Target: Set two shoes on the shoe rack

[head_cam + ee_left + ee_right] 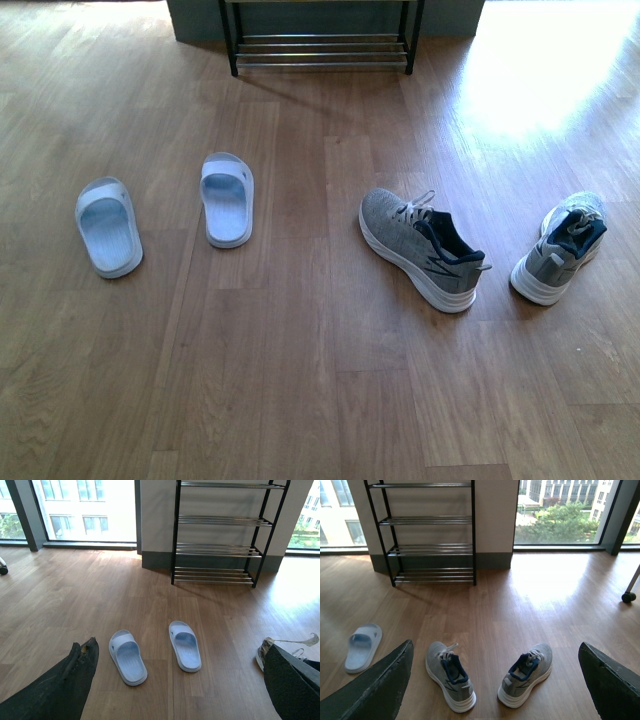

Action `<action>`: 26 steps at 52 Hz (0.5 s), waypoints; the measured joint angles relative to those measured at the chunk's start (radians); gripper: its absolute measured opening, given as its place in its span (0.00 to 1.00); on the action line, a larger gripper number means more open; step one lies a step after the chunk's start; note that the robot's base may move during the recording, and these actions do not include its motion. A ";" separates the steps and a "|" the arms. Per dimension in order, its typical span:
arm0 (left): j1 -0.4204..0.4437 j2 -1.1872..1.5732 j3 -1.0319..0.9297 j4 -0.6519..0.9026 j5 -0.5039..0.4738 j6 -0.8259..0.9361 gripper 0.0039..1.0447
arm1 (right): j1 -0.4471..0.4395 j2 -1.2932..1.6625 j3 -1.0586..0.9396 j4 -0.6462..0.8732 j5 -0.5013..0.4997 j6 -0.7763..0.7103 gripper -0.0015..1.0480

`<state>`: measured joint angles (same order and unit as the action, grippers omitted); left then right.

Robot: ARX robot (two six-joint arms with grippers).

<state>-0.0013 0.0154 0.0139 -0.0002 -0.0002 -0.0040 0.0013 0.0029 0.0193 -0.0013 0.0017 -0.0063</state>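
left hand (180, 647), right hand (496, 649) wide open, empty | two shoes (415, 245) apart, bare floor (300, 380) | shoe rack (320, 50) at wall (195, 18)

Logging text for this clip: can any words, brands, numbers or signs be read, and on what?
No readable text in any view.
Sneaker nearer the slides: dark side mark, a shape, not letters.
Other sneaker, slides, shoe rack: no markings visible.

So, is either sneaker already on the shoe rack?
No, one grey sneaker and its mate both sit on the wooden floor, short of the shoe rack, whose tiers hold nothing.
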 joint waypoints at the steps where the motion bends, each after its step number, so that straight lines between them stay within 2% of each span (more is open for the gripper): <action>1: 0.000 0.000 0.000 0.000 0.000 0.000 0.91 | 0.000 0.000 0.000 0.000 0.000 0.000 0.91; 26: 0.000 0.000 0.000 0.000 0.000 0.000 0.91 | 0.000 0.000 0.000 0.000 0.000 0.000 0.91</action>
<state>-0.0013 0.0154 0.0139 -0.0002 -0.0002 -0.0040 0.0013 0.0029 0.0193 -0.0013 0.0017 -0.0063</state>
